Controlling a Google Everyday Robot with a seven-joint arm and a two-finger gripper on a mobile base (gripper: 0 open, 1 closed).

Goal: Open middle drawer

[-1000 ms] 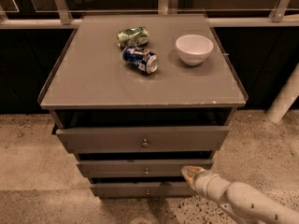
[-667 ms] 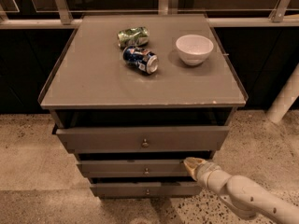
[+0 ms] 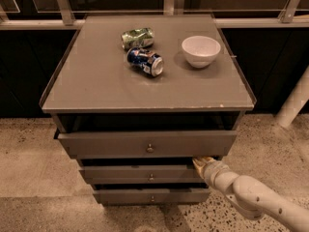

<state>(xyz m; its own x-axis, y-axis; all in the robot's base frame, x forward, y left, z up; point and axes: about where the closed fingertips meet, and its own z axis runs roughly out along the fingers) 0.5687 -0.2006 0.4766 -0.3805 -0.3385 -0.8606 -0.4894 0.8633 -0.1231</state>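
A grey-brown, flat-topped three-drawer cabinet (image 3: 96,86) fills the camera view, standing on speckled stone floor (image 3: 29,178), with the robot's white, jointed arm (image 3: 251,197) reaching in from the lower right.

The tall-fronted top drawer (image 3: 106,144) lies just above and to the left of the pale two-finger gripper (image 3: 200,162). The middle drawer (image 3: 116,174), a low grey-brown front second from the top, sits immediately left of the gripper and slightly below it. The gripper is at the right end of the dark gap between these two fronts. The gripper is shut; whether it is grasping the drawer's edge cannot be told. The lowest drawer (image 3: 125,196) is below and to its left.

Well above the gripper on the cabinet top rest a white round ceramic bowl (image 3: 201,50), a blue-and-silver drinks can (image 3: 145,62) on its side and a crushed green can (image 3: 137,36) beside it. The middle drawer's small round metal knob (image 3: 151,177) is to the gripper's left, apart from it.

The drawer looks not yet drawn out. The likely trouble is a pull from the far right edge rather than the knob, which could skew the drawer in its runners or let the gripper slip off. Set so close under the top drawer, the gripper might also catch that front instead. A jolt could roll the toppled cans.
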